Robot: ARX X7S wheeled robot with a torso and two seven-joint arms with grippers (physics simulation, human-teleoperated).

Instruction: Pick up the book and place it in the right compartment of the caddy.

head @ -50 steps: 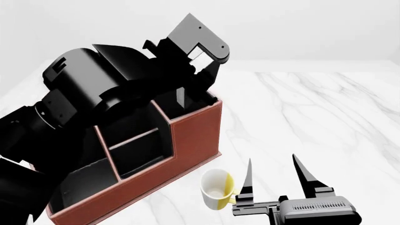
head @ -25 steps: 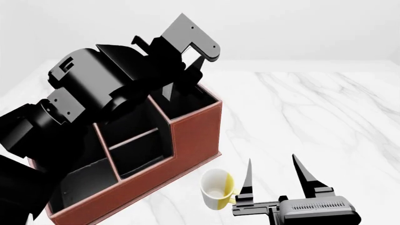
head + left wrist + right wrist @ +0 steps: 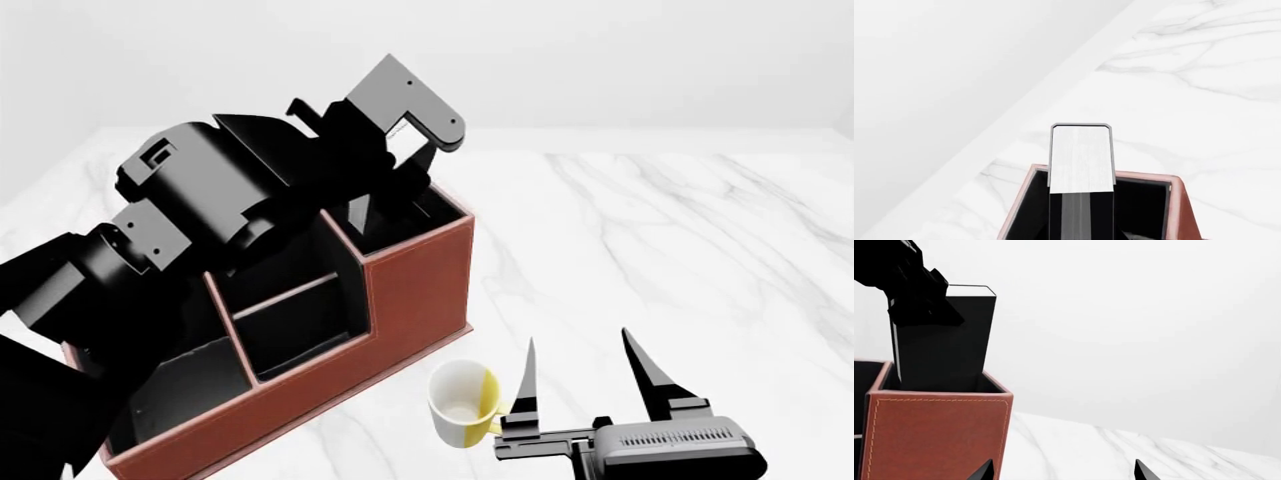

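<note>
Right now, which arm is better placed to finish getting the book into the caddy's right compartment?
Left. The left gripper holds the book upright, lower end inside the right compartment. The right gripper sits open beside the mug.

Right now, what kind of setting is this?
Probably a simulated desk or office tabletop: a white marble-look table, a reddish-brown caddy with stepped compartments, a mug beside it, and blank white surroundings with no other furniture in view.
</note>
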